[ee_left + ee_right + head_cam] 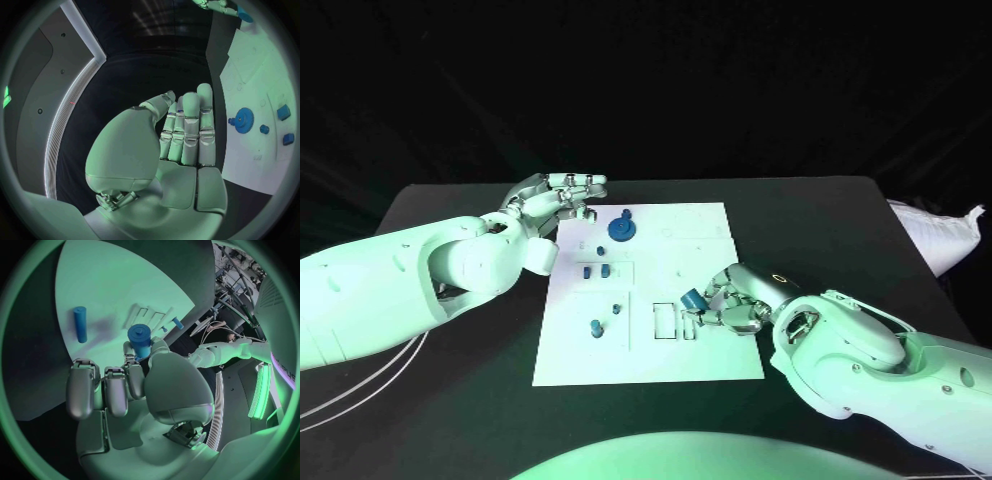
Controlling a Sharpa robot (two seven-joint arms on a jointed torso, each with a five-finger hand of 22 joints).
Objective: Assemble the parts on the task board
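The right hand (726, 303) holds a blue peg (691, 298) at a tilt, just over the task board (718, 365), while the left hand (564, 194) rests empty.

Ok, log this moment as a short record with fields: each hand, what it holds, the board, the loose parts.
left hand: raised by the board's far left corner, fingers straight and together, holding nothing
right hand: over the board's right edge, gripping a blue cylinder
board: white plate lying flat on the black table
gear: blue, on the far part of the board
small blue parts: a pair mid-board, one nearer the robot
blue rod: lying on the board, apart from the right hand
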